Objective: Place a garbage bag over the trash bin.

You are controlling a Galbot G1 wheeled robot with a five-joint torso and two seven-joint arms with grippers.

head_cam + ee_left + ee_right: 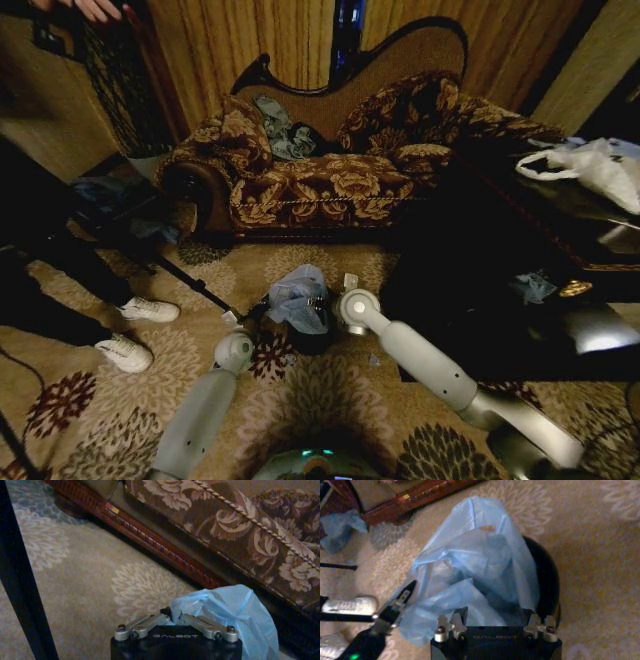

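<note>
Pale blue-grey film, the garbage bag (297,296), lay crumpled over the trash bin (318,335), which stood on the patterned carpet (330,400) a little way in front of the sofa (330,160). Seen from the right wrist, the bag (470,577) was heaped across the bin's mouth and spilled down one side, with the bin's black wall (547,581) bare on the other side. Left gripper (173,619) was at the bag's edge on the side of the bin toward the white shoes (135,330); its fingers (142,624) were drawn together with a fold of the film (225,611) between them. From the right wrist the same gripper (402,600) showed dark and narrow against the film. Right gripper (495,620) hung directly above the bin, fingers (445,624) spread wide, one pair over the heaped film, the other over the bin's rim. A white plastic bag (590,165) lay on the dark table (560,250) right of the sofa.
</note>
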